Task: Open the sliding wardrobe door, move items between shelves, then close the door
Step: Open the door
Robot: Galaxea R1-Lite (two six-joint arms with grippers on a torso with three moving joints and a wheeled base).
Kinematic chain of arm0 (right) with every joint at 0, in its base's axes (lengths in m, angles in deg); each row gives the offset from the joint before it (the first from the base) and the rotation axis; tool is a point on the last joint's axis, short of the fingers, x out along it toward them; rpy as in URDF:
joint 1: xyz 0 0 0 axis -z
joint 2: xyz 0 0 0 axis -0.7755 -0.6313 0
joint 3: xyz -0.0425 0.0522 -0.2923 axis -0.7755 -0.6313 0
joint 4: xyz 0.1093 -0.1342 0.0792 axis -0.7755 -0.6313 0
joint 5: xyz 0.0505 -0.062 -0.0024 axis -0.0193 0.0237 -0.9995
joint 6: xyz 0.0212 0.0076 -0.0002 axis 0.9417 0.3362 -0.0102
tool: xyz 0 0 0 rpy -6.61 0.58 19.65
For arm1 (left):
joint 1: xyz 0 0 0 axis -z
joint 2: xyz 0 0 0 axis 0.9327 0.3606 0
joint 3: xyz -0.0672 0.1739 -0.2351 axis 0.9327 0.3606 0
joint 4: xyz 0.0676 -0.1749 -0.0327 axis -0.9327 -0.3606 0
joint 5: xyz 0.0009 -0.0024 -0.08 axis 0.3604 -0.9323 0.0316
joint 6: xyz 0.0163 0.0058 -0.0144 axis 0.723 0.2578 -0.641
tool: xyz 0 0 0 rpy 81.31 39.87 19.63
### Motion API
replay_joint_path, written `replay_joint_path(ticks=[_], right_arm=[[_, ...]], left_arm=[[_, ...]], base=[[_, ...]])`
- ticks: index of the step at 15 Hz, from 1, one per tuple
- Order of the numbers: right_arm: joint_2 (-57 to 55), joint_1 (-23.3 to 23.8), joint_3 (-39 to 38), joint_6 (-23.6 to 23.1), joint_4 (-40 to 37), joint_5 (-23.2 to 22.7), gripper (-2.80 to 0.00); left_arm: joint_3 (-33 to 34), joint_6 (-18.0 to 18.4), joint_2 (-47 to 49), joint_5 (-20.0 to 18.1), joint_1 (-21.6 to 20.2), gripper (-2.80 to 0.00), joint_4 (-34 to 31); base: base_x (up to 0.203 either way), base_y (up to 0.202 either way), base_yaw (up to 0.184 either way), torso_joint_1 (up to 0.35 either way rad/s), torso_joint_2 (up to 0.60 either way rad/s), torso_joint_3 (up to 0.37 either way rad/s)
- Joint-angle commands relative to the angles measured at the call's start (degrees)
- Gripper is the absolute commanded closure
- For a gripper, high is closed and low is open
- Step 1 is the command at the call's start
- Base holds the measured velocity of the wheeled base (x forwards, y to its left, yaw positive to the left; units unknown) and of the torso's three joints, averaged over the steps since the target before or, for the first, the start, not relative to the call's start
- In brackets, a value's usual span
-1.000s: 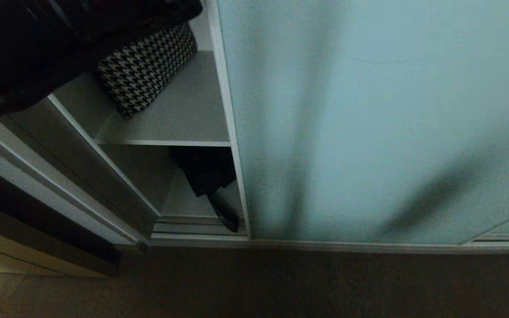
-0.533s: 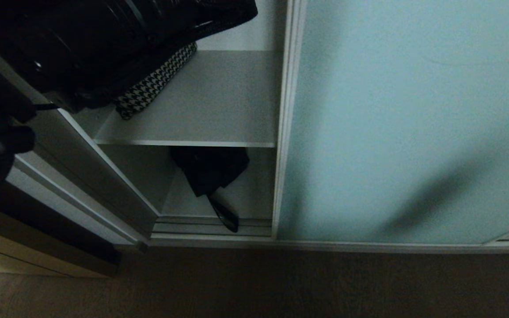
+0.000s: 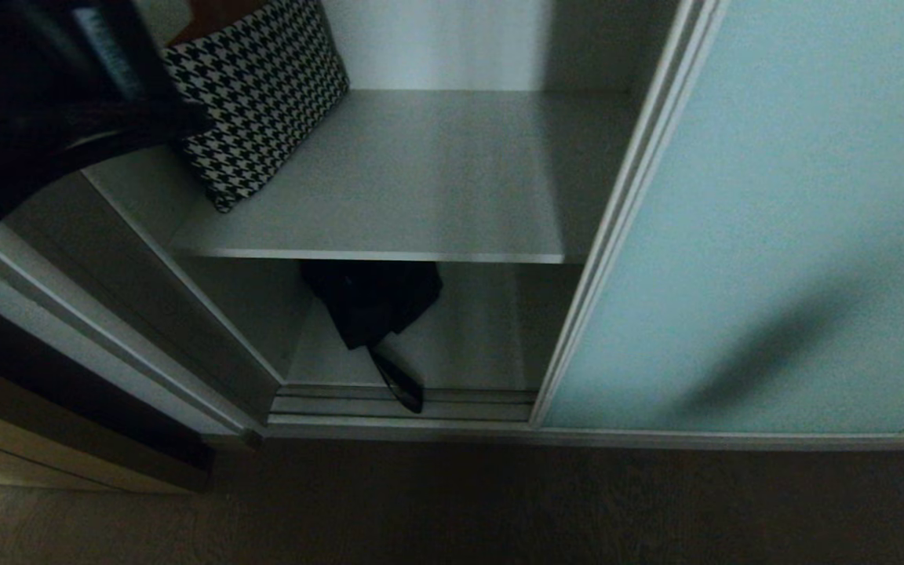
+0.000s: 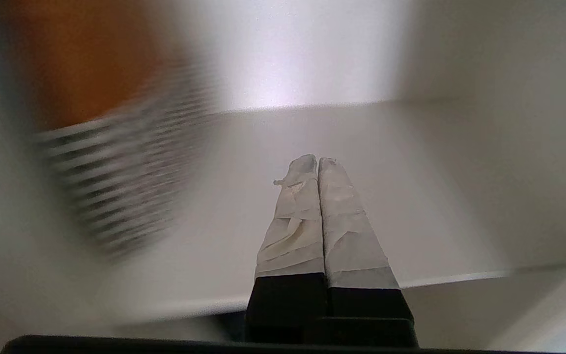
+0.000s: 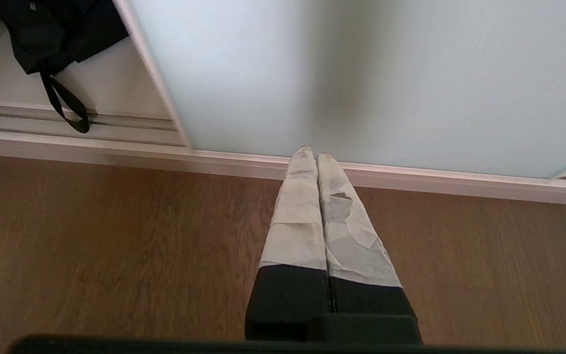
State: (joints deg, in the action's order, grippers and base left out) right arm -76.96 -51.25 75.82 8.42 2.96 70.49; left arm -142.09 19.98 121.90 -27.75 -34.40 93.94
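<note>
Frosted pale blue-green sliding wardrobe door (image 3: 774, 220) in slim silver frame, slid right of the white shelf (image 3: 421, 196), black bag (image 3: 369, 302) beneath that shelf, left gripper (image 4: 317, 162) and right gripper (image 5: 311, 152) pressed closed, empty

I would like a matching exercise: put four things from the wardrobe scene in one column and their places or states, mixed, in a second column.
Things:
1. black bag
2. checked bag
3. door
4. right gripper

Places or states:
A. on the upper shelf, at its left end
B. shut, above the wooden floor
C. on the lower shelf, strap hanging over the track
D. slid partly open, to the right

Pairs: 1-C, 2-A, 3-D, 4-B
</note>
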Motion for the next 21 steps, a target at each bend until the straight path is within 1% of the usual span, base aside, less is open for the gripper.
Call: replay_joint_path(ticks=[1, 2, 7, 9, 10, 11, 12, 13, 14, 15, 16, 18, 19, 20, 21], right_arm=[[0.1, 0.0, 0.0, 0.0, 0.0, 0.0, 0.00], [0.1, 0.0, 0.0, 0.0, 0.0, 0.0, 0.00], [0.1, 0.0, 0.0, 0.0, 0.0, 0.0, 0.00], [0.1, 0.0, 0.0, 0.0, 0.0, 0.0, 0.00], [0.1, 0.0, 0.0, 0.0, 0.0, 0.0, 0.00], [0.1, 0.0, 0.0, 0.0, 0.0, 0.0, 0.00], [0.1, 0.0, 0.0, 0.0, 0.0, 0.0, 0.00], [0.1, 0.0, 0.0, 0.0, 0.0, 0.0, 0.00], [0.1, 0.0, 0.0, 0.0, 0.0, 0.0, 0.00], [0.1, 0.0, 0.0, 0.0, 0.0, 0.0, 0.00], [0.1, 0.0, 0.0, 0.0, 0.0, 0.0, 0.00], [0.1, 0.0, 0.0, 0.0, 0.0, 0.0, 0.00], [0.1, 0.0, 0.0, 0.0, 0.0, 0.0, 0.00], [0.1, 0.1, 0.0, 0.0, 0.0, 0.0, 0.00], [0.1, 0.0, 0.0, 0.0, 0.0, 0.0, 0.00]], left_arm=[[8.1, 1.5, -12.2, 1.6, -7.1, 0.00, 0.2], [11.6, 1.9, -15.9, 2.5, -9.7, 0.00, 0.2], [30.3, 3.8, -36.5, 7.4, -19.6, 0.00, -0.3], [36.2, 4.4, -45.2, 9.2, -21.7, 0.00, -2.1], [37.8, 4.5, -49.4, 10.9, -22.3, 0.00, -5.0], [39.2, 4.2, -52.8, 13.4, -22.8, 0.00, -9.0], [41.1, 3.0, -54.2, 16.9, -23.1, 0.00, -11.0], [41.4, 1.9, -54.3, 20.4, -23.3, 0.00, -11.2], [41.3, 1.4, -54.2, 21.5, -23.9, 0.00, -12.5], [40.9, 1.3, -54.2, 21.5, -25.2, 0.00, -13.2], [40.5, 1.3, -54.2, 21.5, -27.5, 0.00, -13.4], [41.3, 1.4, -54.9, 21.4, -33.1, 0.00, -13.9], [43.0, 1.7, -56.7, 20.4, -33.9, 0.00, -14.0], [45.8, 1.8, -58.4, 17.6, -33.9, 0.00, -13.9], [48.6, 1.5, -59.9, 12.0, -34.0, 0.00, -13.4]], base=[[0.000, 0.000, 0.000, 0.000, 0.00, 0.000], [0.000, 0.000, 0.000, 0.000, 0.00, 0.000], [0.000, 0.000, 0.000, 0.000, 0.00, 0.000], [0.000, 0.000, 0.000, 0.000, 0.00, 0.000], [0.000, 0.000, 0.000, 0.000, 0.00, 0.000], [0.000, 0.000, 0.000, 0.000, 0.00, 0.000], [0.000, 0.000, 0.000, 0.000, 0.00, 0.000], [0.000, 0.000, 0.000, 0.000, 0.00, 0.000], [0.000, 0.000, 0.000, 0.000, 0.00, 0.000], [0.000, 0.000, 0.000, 0.000, 0.00, 0.000], [0.000, 0.000, 0.000, 0.000, 0.00, 0.000], [0.000, 0.000, 0.000, 0.000, 0.00, 0.000], [0.000, 0.000, 0.000, 0.000, 0.00, 0.000], [0.000, 0.000, 0.000, 0.000, 0.00, 0.000], [0.000, 0.000, 0.000, 0.000, 0.00, 0.000]])
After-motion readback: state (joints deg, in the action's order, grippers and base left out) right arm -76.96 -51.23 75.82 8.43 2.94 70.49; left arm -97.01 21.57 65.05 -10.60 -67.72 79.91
